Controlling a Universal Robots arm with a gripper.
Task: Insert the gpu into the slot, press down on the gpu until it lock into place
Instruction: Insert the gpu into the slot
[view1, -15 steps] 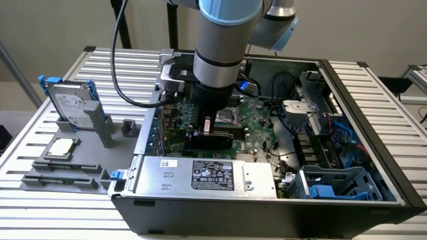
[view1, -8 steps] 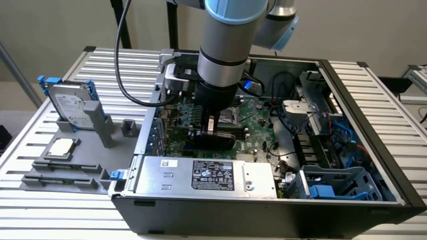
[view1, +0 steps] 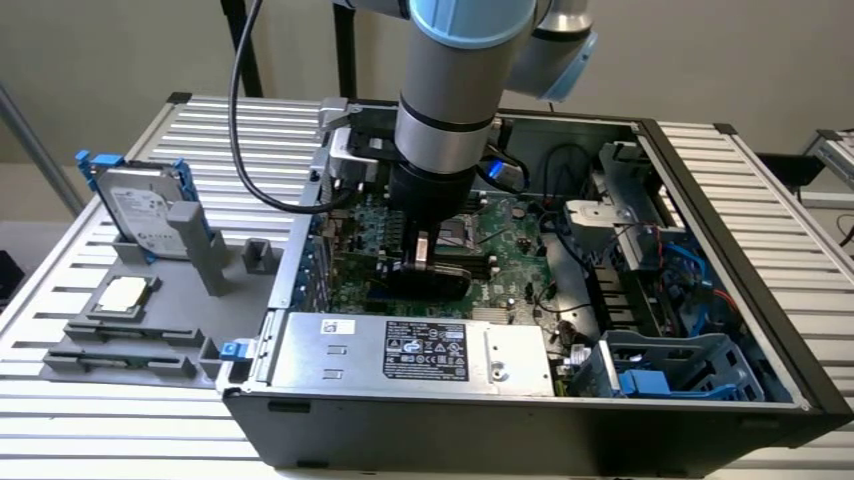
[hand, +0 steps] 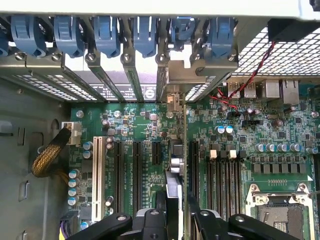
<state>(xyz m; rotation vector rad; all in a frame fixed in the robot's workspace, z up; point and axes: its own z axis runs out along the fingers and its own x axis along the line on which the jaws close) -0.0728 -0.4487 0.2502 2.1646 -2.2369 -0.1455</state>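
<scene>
gripper (hand: 172, 212) pinching gpu (hand: 174, 175) edge-on, upright over motherboard (hand: 280, 145) | slot under card, hidden, can't confirm seating | judgmt: keep card vertical, bracket lined w/ rear bracket bay (hand: 177, 70), press straight down, even force | beyond case (view1: 694, 400): slatted table (view1: 107, 420), hard drive (view1: 140, 210) in holder at exterior view's left

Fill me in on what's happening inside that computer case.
A single robot arm reaches down into the open computer case, its gripper low over the green motherboard. The jaws are closed on the gpu, a thin card seen edge-on and standing upright among the expansion slots, with its metal bracket at the rear of the case. Whether it is fully seated cannot be told. Outside the case, a grey hard drive stands in a holder.
</scene>
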